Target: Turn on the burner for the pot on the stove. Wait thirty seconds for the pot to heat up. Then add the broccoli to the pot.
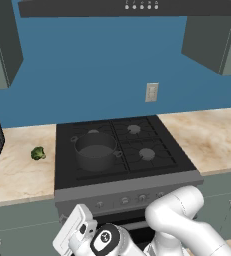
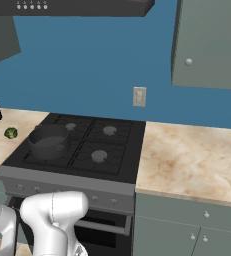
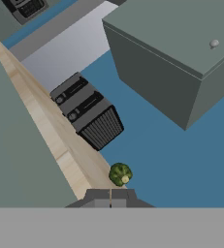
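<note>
My white, dark-jointed arm (image 1: pixel 179 215) is folded low, elbow raised, wrist (image 1: pixel 107 241) dropped; I cannot tell my fingers' spread.

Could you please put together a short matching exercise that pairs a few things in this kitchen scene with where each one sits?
Things:
1. pot
2. broccoli
3. outlet
4. knobs

Places:
A. on the blue wall behind the stove
B. on the counter left of the stove
C. on the stove's front left burner
D. in a row along the stove's grey front panel

Pairs: 1-C, 2-B, 3-A, 4-D
</note>
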You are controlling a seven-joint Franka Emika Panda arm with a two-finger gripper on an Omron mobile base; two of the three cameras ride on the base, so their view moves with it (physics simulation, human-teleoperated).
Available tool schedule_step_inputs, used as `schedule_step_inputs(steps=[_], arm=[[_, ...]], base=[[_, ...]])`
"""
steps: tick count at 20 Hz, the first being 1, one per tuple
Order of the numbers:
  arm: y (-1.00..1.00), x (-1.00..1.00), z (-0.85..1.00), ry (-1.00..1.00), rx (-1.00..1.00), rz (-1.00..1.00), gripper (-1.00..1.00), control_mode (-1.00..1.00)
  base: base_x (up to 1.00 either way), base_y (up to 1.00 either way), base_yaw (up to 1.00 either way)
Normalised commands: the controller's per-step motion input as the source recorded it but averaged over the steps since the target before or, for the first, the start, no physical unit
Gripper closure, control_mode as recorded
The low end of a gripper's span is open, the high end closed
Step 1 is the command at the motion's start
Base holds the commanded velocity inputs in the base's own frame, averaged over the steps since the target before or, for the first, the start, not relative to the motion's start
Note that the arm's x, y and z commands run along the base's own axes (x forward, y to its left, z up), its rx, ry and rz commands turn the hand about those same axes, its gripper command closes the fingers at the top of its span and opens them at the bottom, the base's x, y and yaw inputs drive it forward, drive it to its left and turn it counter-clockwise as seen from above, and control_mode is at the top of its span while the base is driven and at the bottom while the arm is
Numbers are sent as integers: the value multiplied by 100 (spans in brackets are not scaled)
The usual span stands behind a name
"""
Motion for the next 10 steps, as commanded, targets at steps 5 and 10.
schedule_step_inputs(steps=[5, 10], arm=[[0, 0, 0, 0, 0, 0, 100, -100], [0, 0, 0, 0, 0, 0, 100, -100]], base=[[0, 0, 0], [0, 0, 0]])
